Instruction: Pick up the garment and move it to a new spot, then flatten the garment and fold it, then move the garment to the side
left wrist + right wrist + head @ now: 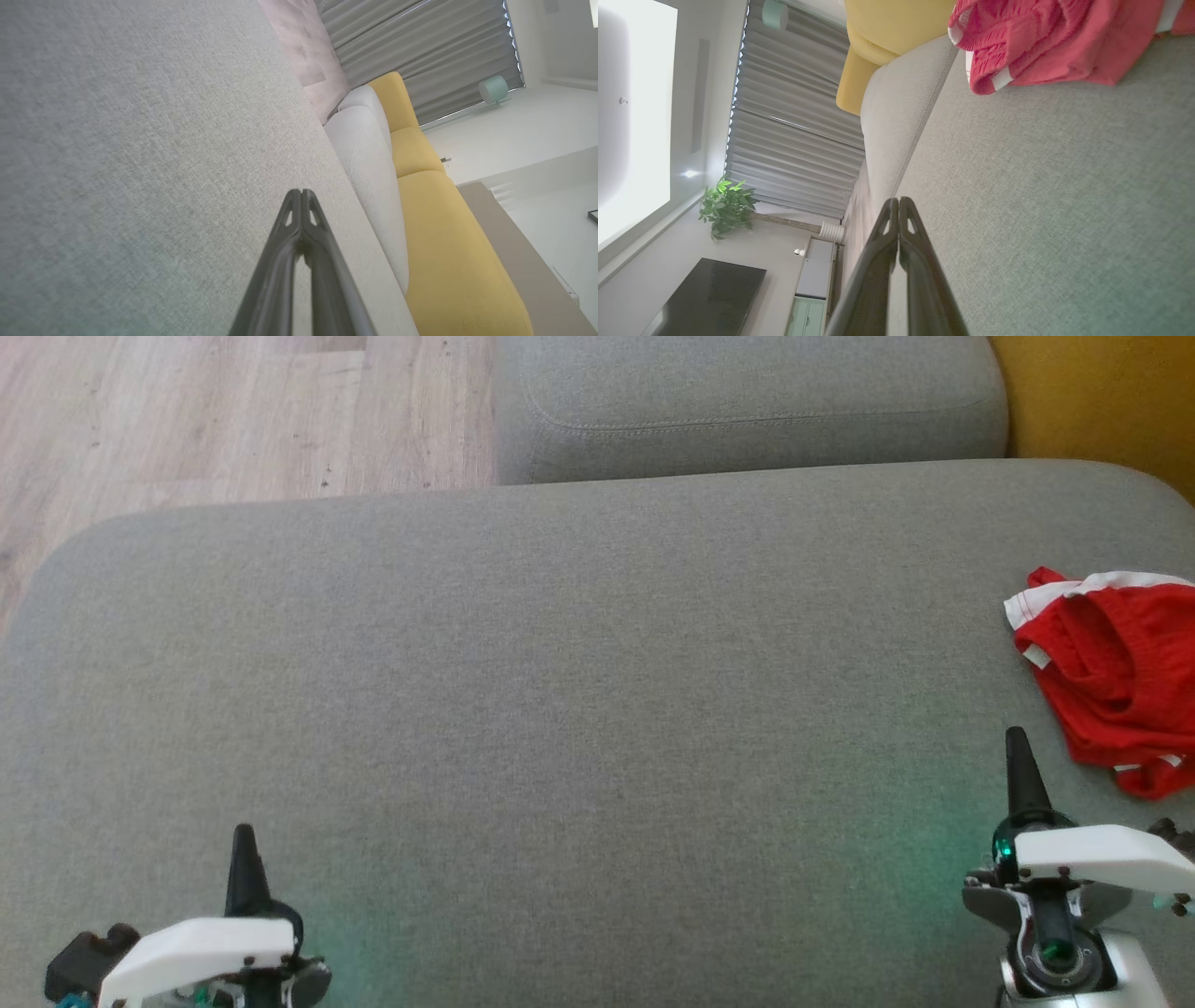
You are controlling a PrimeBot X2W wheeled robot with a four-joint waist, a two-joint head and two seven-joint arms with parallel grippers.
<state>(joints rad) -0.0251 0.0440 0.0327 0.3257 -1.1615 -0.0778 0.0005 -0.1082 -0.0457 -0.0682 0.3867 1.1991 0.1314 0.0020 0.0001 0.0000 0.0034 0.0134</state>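
The garment [1116, 681] is red with white trim and lies crumpled at the right edge of the grey sofa seat [579, 691]. In the right wrist view the garment [1045, 42] bunches at the top. My right gripper [1018, 747] hovers just left of and below it, shut and empty, its fingertips pressed together in the right wrist view [899, 200]. My left gripper [244, 835] sits at the lower left over bare cushion, also shut with nothing in it; its tips meet in the left wrist view [300, 192].
A grey back cushion [747, 406] runs along the far side, with a yellow cushion [1102, 401] at the top right. Wood floor [187, 420] lies beyond the seat's far left edge. The wide grey seat stretches between the two grippers.
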